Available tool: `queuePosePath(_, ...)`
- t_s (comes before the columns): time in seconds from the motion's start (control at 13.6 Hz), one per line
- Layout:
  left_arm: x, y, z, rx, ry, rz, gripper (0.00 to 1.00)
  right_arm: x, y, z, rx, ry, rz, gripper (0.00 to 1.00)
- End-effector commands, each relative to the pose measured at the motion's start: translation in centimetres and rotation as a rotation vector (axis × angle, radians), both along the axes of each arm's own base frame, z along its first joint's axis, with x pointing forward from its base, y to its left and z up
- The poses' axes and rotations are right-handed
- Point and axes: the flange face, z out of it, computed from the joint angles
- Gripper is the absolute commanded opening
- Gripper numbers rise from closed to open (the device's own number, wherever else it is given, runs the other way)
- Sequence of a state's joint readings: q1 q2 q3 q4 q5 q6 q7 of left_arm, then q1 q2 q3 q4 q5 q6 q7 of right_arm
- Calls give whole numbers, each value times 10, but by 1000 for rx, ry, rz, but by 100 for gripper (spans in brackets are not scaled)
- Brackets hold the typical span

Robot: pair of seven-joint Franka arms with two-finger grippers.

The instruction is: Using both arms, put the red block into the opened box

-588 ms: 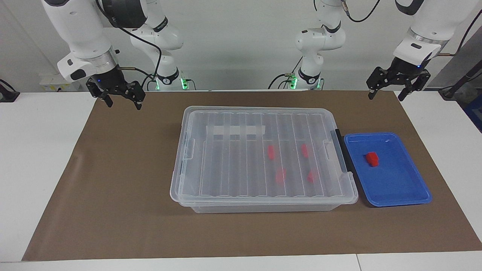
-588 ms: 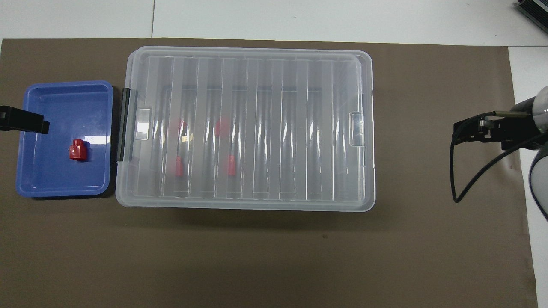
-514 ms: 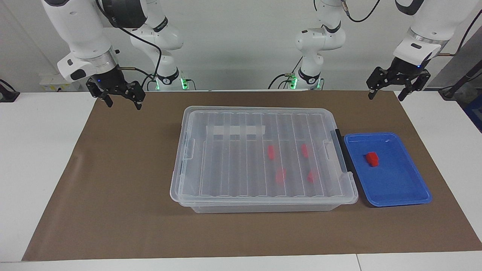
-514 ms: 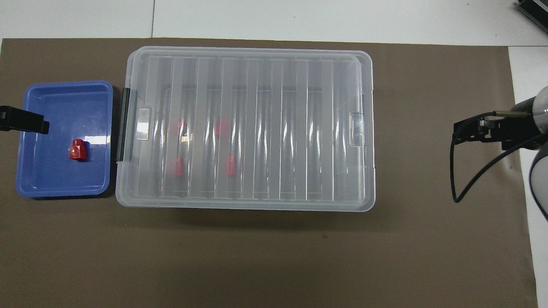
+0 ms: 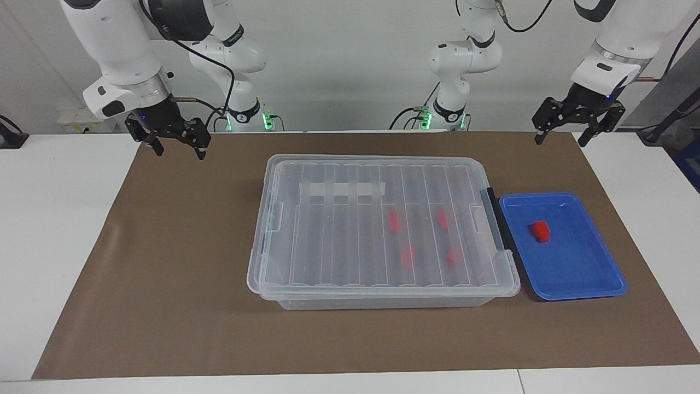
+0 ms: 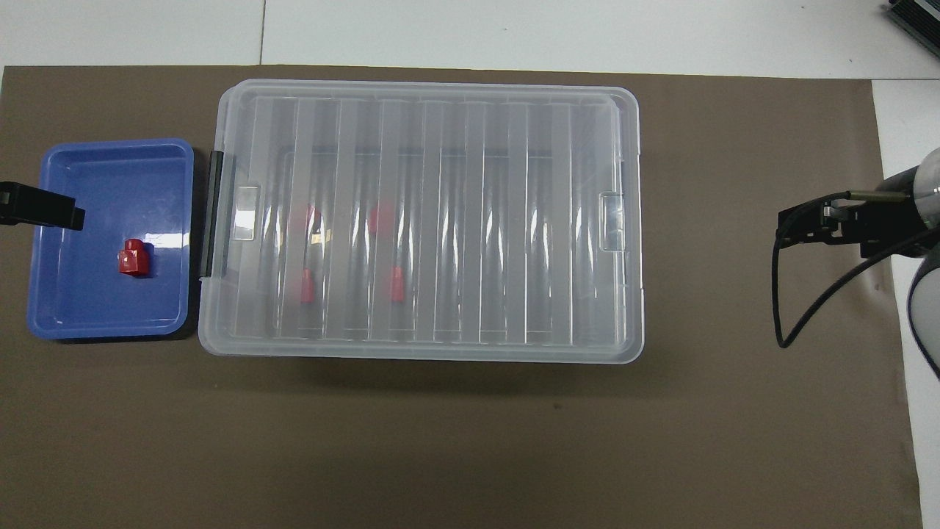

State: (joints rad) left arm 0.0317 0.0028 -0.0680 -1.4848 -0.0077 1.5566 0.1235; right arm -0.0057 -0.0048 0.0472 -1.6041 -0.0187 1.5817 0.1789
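A red block (image 5: 541, 231) (image 6: 134, 258) lies in the blue tray (image 5: 579, 273) (image 6: 95, 308) beside the box, at the left arm's end. The box (image 5: 377, 230) (image 6: 426, 220) is a clear bin with its ribbed lid lying flat on it, and several red blocks show through the lid. My left gripper (image 5: 559, 141) hangs open in the air over the mat's corner by the tray; one of its fingers (image 6: 44, 213) shows over the tray's edge. My right gripper (image 5: 180, 153) (image 6: 826, 224) hangs open over the mat at the other end, holding nothing.
A brown mat (image 5: 180, 273) covers the white table. A black latch (image 5: 495, 219) sits on the box's end toward the tray, and a white reflection lies on the lid. A cable (image 6: 789, 308) loops down from the right arm.
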Motion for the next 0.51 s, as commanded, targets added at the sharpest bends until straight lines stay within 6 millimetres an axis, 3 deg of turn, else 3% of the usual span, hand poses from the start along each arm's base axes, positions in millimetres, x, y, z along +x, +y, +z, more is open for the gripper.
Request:
queuePosePath(0.0, -6, 2, 0, -4, 9, 3, 100, -4, -2, 0, -6, -17, -15, 100)
queuePosePath(0.44, -6, 2, 0, -4, 9, 3, 100, 6, 15, -7, 1, -103, -46, 100)
